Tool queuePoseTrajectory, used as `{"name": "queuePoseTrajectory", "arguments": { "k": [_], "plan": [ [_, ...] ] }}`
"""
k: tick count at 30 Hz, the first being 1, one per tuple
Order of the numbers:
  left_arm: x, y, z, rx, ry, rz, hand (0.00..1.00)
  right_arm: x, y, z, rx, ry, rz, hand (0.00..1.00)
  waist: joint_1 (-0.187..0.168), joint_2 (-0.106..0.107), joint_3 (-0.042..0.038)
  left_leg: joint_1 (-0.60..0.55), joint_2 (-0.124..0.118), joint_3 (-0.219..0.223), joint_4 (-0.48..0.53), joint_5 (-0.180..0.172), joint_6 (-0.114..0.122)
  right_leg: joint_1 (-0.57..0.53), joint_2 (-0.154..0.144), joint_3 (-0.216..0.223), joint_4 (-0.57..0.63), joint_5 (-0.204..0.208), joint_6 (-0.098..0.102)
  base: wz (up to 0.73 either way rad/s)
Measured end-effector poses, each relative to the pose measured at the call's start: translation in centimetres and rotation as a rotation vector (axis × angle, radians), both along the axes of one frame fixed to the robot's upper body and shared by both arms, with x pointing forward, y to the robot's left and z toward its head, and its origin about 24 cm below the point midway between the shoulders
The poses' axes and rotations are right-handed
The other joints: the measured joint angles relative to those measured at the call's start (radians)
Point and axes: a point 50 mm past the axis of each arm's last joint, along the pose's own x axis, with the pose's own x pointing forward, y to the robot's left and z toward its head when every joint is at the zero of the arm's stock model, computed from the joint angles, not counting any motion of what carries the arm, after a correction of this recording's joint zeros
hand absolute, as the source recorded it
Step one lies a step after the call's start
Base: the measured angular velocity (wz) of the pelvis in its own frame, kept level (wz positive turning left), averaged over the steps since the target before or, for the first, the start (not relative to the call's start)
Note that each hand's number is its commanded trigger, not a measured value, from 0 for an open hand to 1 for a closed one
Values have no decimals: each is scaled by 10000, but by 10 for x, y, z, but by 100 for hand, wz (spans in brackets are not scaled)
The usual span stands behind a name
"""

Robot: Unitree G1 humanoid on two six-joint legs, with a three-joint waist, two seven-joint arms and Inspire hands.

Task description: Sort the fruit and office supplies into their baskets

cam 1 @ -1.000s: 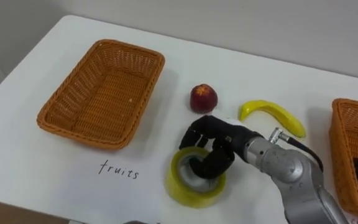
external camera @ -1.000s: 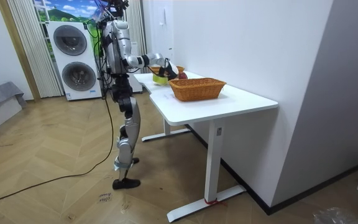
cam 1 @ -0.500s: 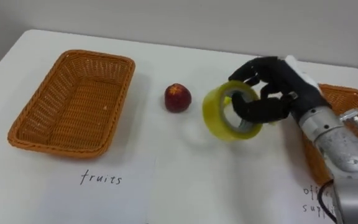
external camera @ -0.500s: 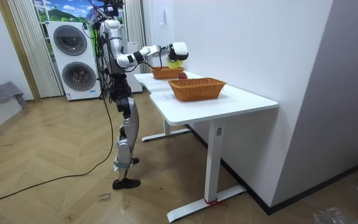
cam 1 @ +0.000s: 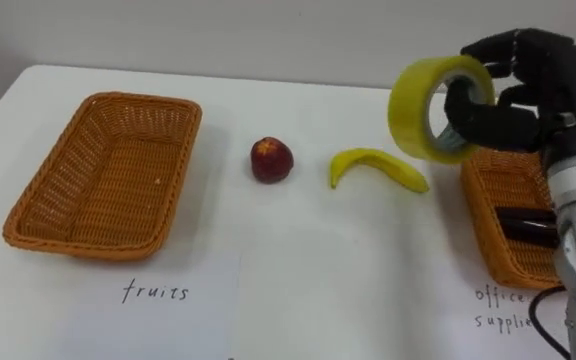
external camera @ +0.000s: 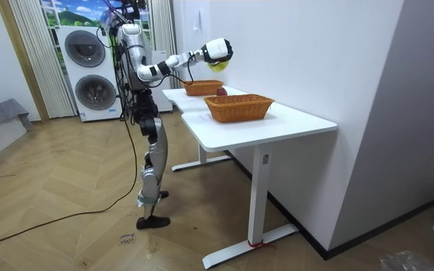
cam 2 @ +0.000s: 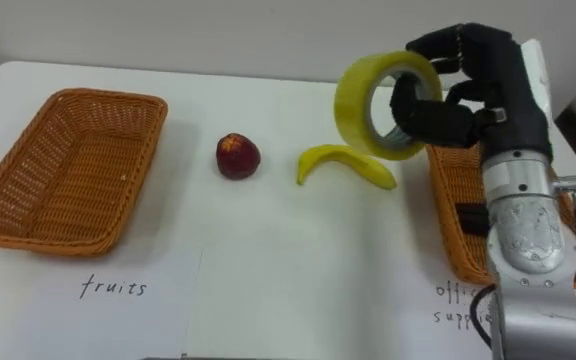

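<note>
My right hand [cam 1: 528, 85] is shut on a yellow tape roll [cam 1: 430, 108], fingers curled through its hole, and holds it in the air above the far-left edge of the right wicker basket [cam 1: 480, 215]. A dark item [cam 1: 528, 225] lies inside that basket. On the white table [cam 1: 298, 270] a red apple [cam 1: 270, 160] and a yellow banana [cam 1: 378, 168] lie between the two baskets. The left wicker basket [cam 1: 78, 247] is empty. In the room view I stand at the table's end with my right arm raised, tape roll [external camera: 215, 66] in hand.
Handwritten labels [cam 1: 155, 292] lie on the table in front of each basket. A wall runs behind the table's far edge. In the room view, washing machines [external camera: 89, 71] stand behind me on the wooden floor.
My right hand has lifted the tape roll off the table and carried it up and to the right, over the right basket's edge. The banana it covered now shows. The view shifted a little.
</note>
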Motion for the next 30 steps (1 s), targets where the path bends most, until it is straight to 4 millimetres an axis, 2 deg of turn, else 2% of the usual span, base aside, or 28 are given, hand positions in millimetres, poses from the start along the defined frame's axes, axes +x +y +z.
{"name": "queuePoseTrajectory", "arguments": {
  "k": [3,5,11,20,30],
  "plan": [
    [-2,0,0,28,53,21,0,1,-8,-14,258,398,-538,100,-103,6,3,12,11,18,1,-1,-3,-12,10,13,2,0,0,-1],
    [-5,0,0,32,143,40,0,1,-14,-23,657,639,-893,100,-296,20,12,0,10,21,1,-1,-3,-42,10,15,4,0,0,0],
    [-11,3,1,97,495,-76,0,-7,-34,-28,1154,587,-2033,100,-365,19,5,24,16,142,-53,-1,-2,-86,6,50,3,0,0,-5],
    [-6,7,4,130,224,56,0,-13,-45,-54,1369,1645,-2840,100,-512,-23,-21,59,26,220,-63,-2,-2,-92,4,54,-4,0,1,-1],
    [-2,8,5,221,102,88,0,-27,-60,-73,1498,2412,-3916,100,-522,-25,-20,196,27,250,-158,-1,-2,17,11,98,14,-1,2,0]
  ]
}}
